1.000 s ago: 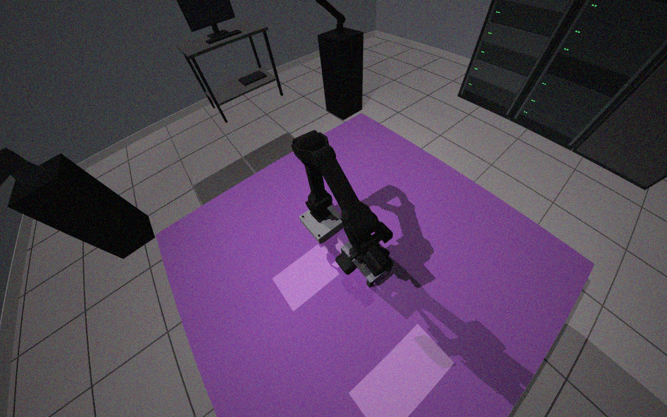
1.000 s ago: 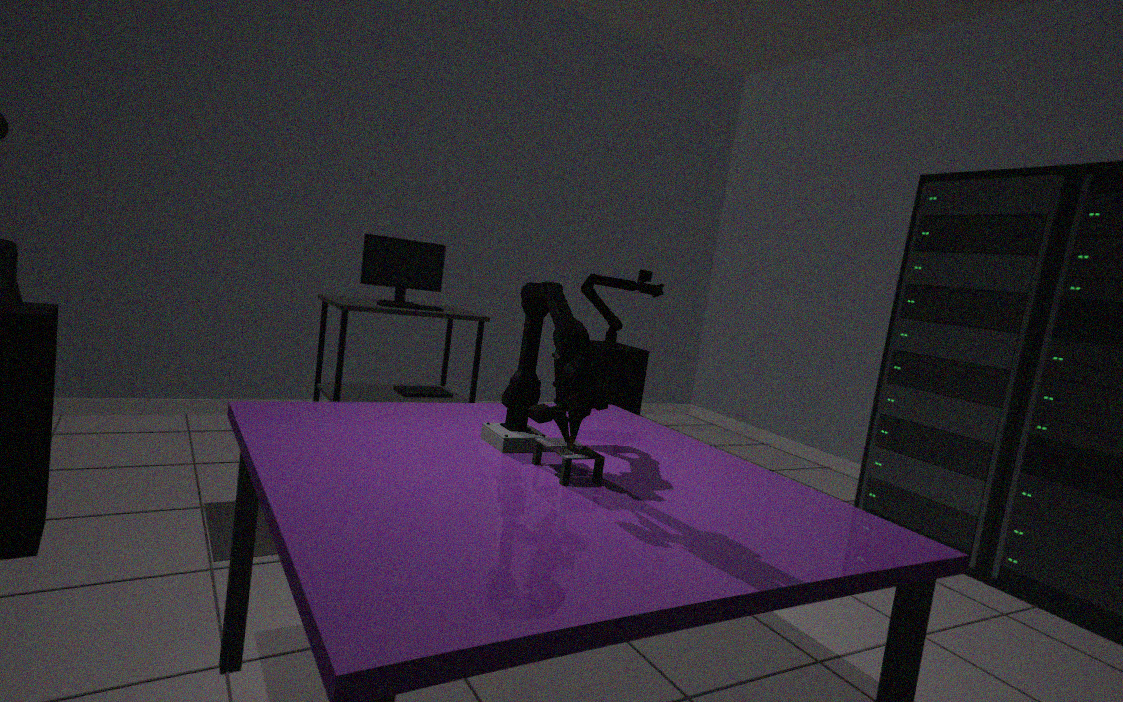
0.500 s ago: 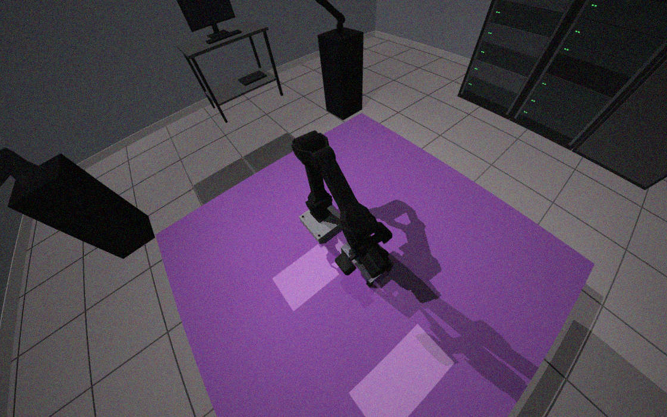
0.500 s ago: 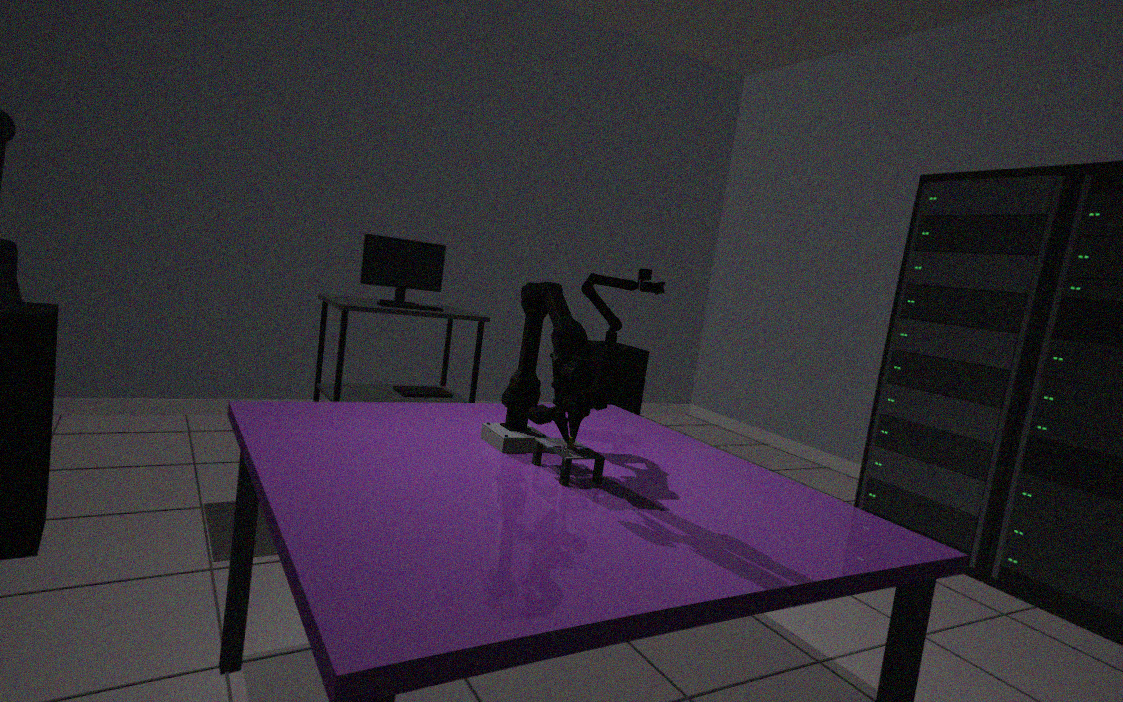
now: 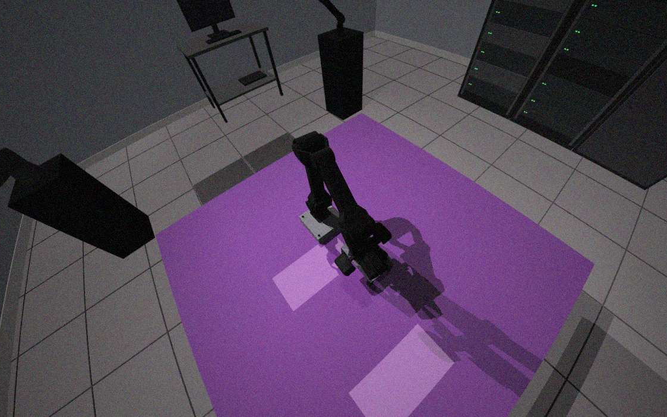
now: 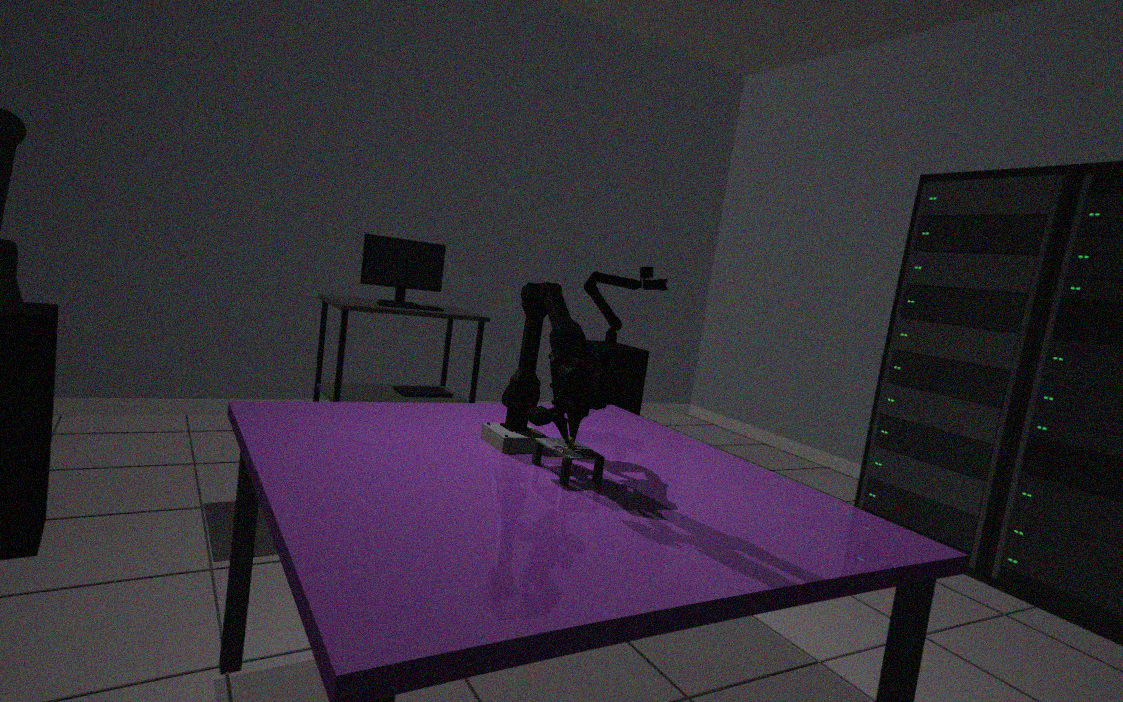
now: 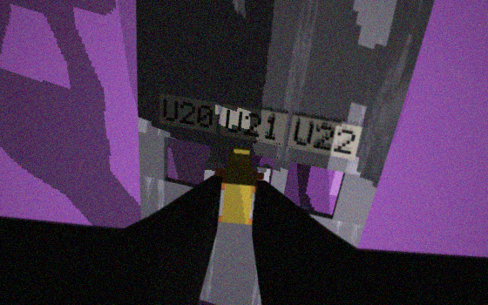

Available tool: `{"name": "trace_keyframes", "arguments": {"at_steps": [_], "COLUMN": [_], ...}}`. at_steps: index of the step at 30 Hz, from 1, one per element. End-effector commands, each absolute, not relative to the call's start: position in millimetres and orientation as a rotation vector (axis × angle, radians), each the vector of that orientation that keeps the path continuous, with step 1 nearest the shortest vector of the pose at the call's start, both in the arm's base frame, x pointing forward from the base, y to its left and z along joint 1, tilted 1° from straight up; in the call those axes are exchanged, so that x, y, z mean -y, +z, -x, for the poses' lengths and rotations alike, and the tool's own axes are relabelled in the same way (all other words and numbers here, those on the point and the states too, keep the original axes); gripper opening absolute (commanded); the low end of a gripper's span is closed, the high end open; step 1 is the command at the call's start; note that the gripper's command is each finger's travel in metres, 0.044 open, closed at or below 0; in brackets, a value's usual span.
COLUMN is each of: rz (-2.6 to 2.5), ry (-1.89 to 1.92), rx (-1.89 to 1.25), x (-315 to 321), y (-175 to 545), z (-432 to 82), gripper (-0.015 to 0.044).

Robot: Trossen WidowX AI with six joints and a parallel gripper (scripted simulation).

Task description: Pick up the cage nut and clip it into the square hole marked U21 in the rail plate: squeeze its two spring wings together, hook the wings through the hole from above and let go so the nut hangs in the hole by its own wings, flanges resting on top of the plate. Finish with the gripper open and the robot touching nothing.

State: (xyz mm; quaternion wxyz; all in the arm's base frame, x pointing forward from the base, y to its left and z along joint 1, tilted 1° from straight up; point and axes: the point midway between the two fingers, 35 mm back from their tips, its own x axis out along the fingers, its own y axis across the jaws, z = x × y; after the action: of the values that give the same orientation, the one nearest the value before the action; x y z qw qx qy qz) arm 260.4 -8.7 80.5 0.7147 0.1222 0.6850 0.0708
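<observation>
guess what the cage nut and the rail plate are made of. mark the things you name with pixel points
Cage nut [image 7: 237,204]: probably brass or yellow-coated metal, fairly smooth, from its yellow face; plastic isn't ruled out.

Rail plate [image 7: 352,196]: likely bare or brushed metal, given the grey surface with pale streaks.
</observation>
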Motion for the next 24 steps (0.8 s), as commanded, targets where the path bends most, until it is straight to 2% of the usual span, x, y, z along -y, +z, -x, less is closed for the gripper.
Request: {"name": "trace_keyframes", "arguments": {"at_steps": [1, 24], "rz": [-0.276, -0.305], "ry": [0.166, 0.198], "rx": [-1.515, -1.51], "x": [8.7, 10.7], "y": [80.4, 79.3], "z": [-260.6, -260.5], "gripper": [0.0037, 0.0037]}}
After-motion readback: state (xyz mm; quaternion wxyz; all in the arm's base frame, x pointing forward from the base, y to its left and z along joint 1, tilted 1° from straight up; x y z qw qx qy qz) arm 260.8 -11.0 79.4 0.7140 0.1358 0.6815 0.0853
